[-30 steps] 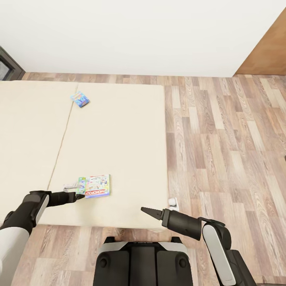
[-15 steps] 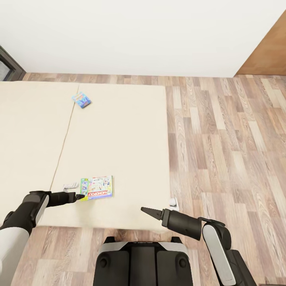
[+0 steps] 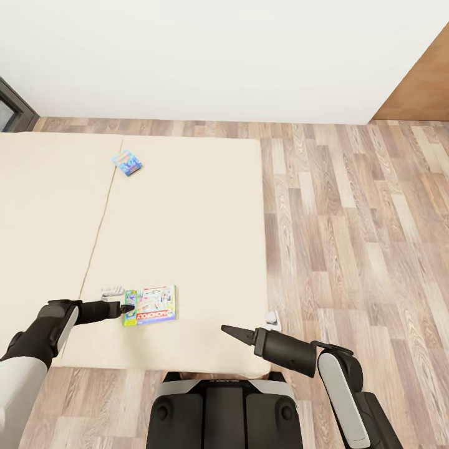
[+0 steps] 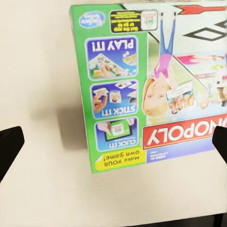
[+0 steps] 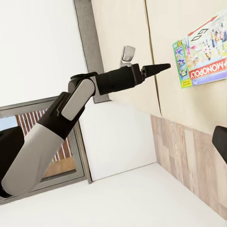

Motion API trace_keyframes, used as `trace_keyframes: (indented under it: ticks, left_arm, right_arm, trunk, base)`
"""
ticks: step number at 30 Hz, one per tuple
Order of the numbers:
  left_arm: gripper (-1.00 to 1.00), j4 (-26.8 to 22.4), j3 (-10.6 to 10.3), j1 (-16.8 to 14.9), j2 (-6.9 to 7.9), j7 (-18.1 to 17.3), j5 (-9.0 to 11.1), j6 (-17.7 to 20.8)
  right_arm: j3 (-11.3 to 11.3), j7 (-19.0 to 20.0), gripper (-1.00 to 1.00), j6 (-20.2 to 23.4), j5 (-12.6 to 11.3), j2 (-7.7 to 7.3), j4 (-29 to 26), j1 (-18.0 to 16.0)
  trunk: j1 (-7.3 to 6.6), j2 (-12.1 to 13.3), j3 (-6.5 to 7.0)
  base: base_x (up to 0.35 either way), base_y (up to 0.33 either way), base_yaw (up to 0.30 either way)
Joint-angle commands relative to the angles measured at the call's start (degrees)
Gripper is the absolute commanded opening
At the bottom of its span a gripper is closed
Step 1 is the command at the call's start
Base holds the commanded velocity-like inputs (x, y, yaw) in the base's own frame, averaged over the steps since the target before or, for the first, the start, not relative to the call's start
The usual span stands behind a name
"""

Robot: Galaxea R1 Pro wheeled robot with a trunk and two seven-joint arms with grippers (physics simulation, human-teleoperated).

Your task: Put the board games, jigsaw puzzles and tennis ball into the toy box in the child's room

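Two board games lie on the cream bed (image 3: 187, 206). The green-edged Monopoly box (image 3: 149, 305) rests near the bed's front edge, and a small blue box (image 3: 126, 162) lies far back by the seam. My left gripper (image 3: 128, 308) hovers at the Monopoly box's green edge. In the left wrist view the box (image 4: 142, 85) lies flat below the open left gripper (image 4: 115, 144), whose fingertips (image 4: 9, 146) sit wide apart. My right gripper (image 3: 227, 330) points left over the bed's front right corner, open and holding nothing; the right wrist view shows the Monopoly box (image 5: 201, 52) and my left arm (image 5: 94, 90).
Brown wood-plank floor (image 3: 349, 224) stretches right of the bed. A white wall (image 3: 218, 56) runs behind it, with a dark window frame (image 3: 12, 106) at far left. A small white-grey object (image 3: 112, 290) sits on the bed beside the box, and another (image 3: 271, 318) at the bed's corner.
The whole picture has shifted slightly, so the camera moved and the bed now sits a little lower in view. Both arms hold the same pose, the left gripper staying at the Monopoly box's green edge.
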Motion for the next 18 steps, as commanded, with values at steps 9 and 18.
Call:
trace_keyframes:
  ticks: [9,18]
  left_arm:
    - [1.00,-0.06,0.28,-0.03,-0.04,-0.44,-0.36,0.02]
    - [1.00,-0.06,0.16,-0.02,-0.19,-0.29,-0.38,-0.07]
  right_arm:
    - [-0.06,0.26,1.00,0.28,0.20,0.03,-0.02,-0.03]
    - [-0.06,0.24,1.00,0.27,0.20,0.03,-0.02,-0.03]
  trunk:
    - [0.03,-0.09,-0.06]
    - [0.03,-0.09,-0.06]
  base:
    - [0.082,0.026,0.000]
    - [0.108,0.043,0.000]
